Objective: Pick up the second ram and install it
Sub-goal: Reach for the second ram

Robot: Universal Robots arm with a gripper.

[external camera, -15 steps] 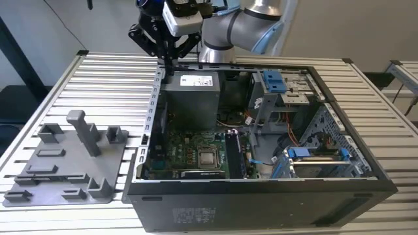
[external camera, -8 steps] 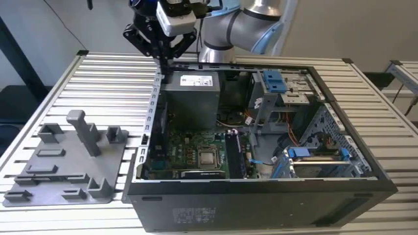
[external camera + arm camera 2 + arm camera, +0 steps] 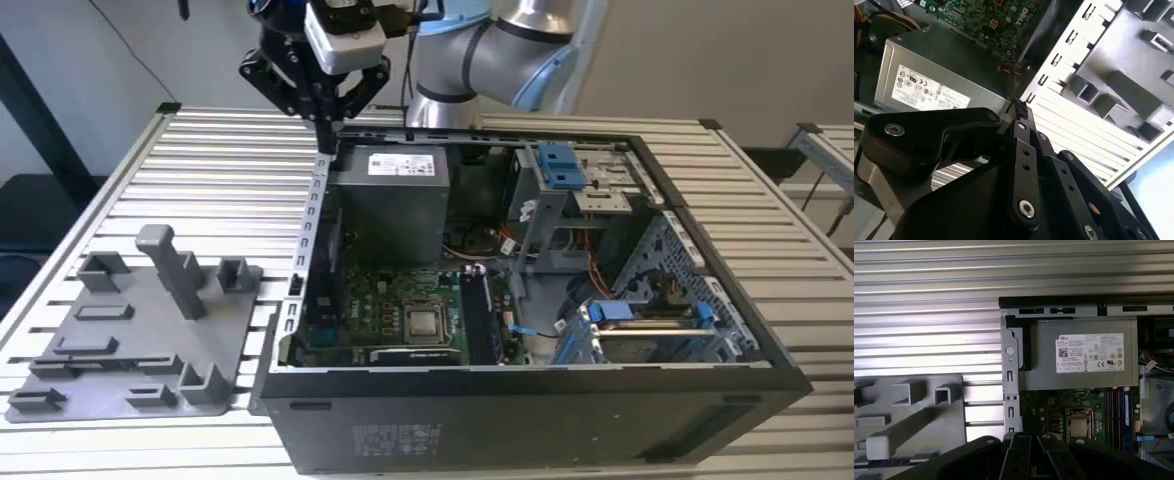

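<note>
My gripper [image 3: 324,128] hangs above the back corner of the open computer case [image 3: 534,390], on the exterior view's left and over the grey power supply [image 3: 387,190]. Its black fingers [image 3: 1021,112] are shut together with nothing between them. On the green motherboard [image 3: 387,320], long dark strips stand in the memory slots [image 3: 1117,415] beside the processor socket [image 3: 1079,426]. I cannot tell whether one of these strips is the second ram. The grey holder tray [image 3: 134,350] lies beside the case on the exterior view's left, and I see no stick on it.
The case lies on a ribbed metal table [image 3: 227,170]. Blue drive-bay clips [image 3: 563,165] and a drive cage [image 3: 654,325] fill the case's side on the exterior view's right. An upright post [image 3: 167,265] rises from the tray. The arm [image 3: 514,50] reaches in from the back.
</note>
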